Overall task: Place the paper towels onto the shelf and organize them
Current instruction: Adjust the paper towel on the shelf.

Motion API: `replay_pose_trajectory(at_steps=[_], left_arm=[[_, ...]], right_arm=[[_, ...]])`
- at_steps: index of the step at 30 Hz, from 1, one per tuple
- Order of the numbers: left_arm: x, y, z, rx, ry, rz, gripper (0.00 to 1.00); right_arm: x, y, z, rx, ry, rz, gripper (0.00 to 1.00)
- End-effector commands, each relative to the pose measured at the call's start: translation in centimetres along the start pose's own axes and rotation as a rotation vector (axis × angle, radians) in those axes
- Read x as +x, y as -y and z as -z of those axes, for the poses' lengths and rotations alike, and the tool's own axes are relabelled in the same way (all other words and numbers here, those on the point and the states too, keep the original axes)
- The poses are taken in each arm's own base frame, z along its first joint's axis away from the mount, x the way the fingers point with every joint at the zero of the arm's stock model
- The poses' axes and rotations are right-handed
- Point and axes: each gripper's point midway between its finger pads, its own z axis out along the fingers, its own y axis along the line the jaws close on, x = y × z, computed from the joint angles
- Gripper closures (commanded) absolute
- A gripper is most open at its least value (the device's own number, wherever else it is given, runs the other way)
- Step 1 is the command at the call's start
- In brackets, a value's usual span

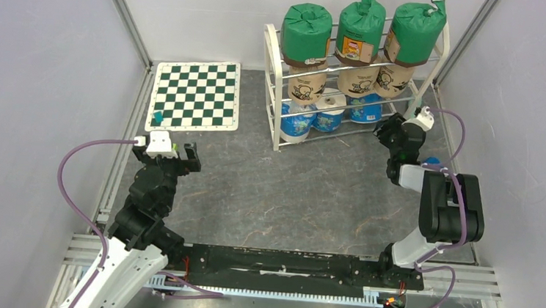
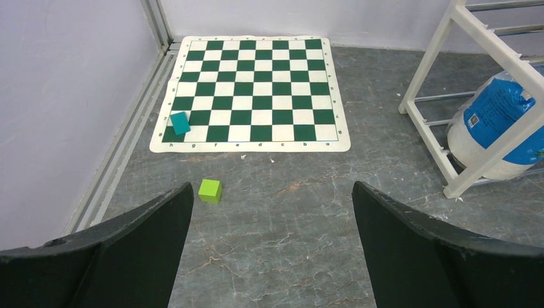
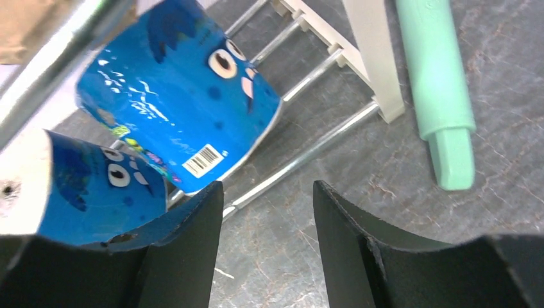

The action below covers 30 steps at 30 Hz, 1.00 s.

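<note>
The white shelf stands at the back right. Three green-wrapped rolls sit on its top tier, three tan rolls on the middle tier and three white-and-blue rolls on the bottom tier. My right gripper is open and empty just off the shelf's right front corner; in the right wrist view its jaws stand over bare floor beside two blue rolls. My left gripper is open and empty at the left, over bare floor.
A green-and-white chessboard mat lies at the back left with a small teal block on its near corner. A lime cube lies near my left fingers. A mint-green bar lies beside the shelf's foot. Grey walls enclose the area.
</note>
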Motion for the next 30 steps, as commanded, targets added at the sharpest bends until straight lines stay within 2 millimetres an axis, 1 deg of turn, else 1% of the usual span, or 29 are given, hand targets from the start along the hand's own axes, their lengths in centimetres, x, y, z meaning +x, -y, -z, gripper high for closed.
replay_pose_trajectory(at_steps=[1,2,3,6,11,15,21,25,30], left_arm=[[-0.2,0.1,-0.1,-0.001,0.01,0.035,0.0],[-0.2,0.1,-0.1,-0.001,0.01,0.035,0.0],[-0.2,0.1,-0.1,-0.002,0.011,0.036,0.0],[-0.2,0.1,-0.2,-0.002,0.009,0.037,0.0],[-0.2,0.1,-0.2,-0.001,0.008,0.036,0.0],[-0.2,0.1,-0.2,-0.002,0.007,0.035,0.0],[0.0,0.1,-0.3,-0.003,0.001,0.031,0.0],[0.0,0.1,-0.3,-0.003,0.002,0.031,0.0],[0.0,0.1,-0.3,-0.002,0.0,0.03,0.0]], right_arm=[[-8.4,-6.0,2.9,-0.217,0.217,-0.034,0.44],[-3.4,-3.5,0.0,-0.147,0.093,-0.036,0.44],[-2.9,-3.9,-0.3,-0.17,0.072,-0.039,0.44],[-3.0,-4.3,-0.9,-0.184,0.07,-0.047,0.44],[-2.5,-4.3,-1.9,-0.179,0.055,-0.06,0.44],[-2.0,-4.3,-2.2,-0.191,0.053,-0.083,0.43],[-1.7,-4.4,-2.7,-0.204,0.057,-0.101,0.44],[-1.3,-3.7,-3.0,-0.173,0.047,-0.106,0.44],[-0.2,-2.0,-3.2,-0.128,0.026,-0.125,0.45]])
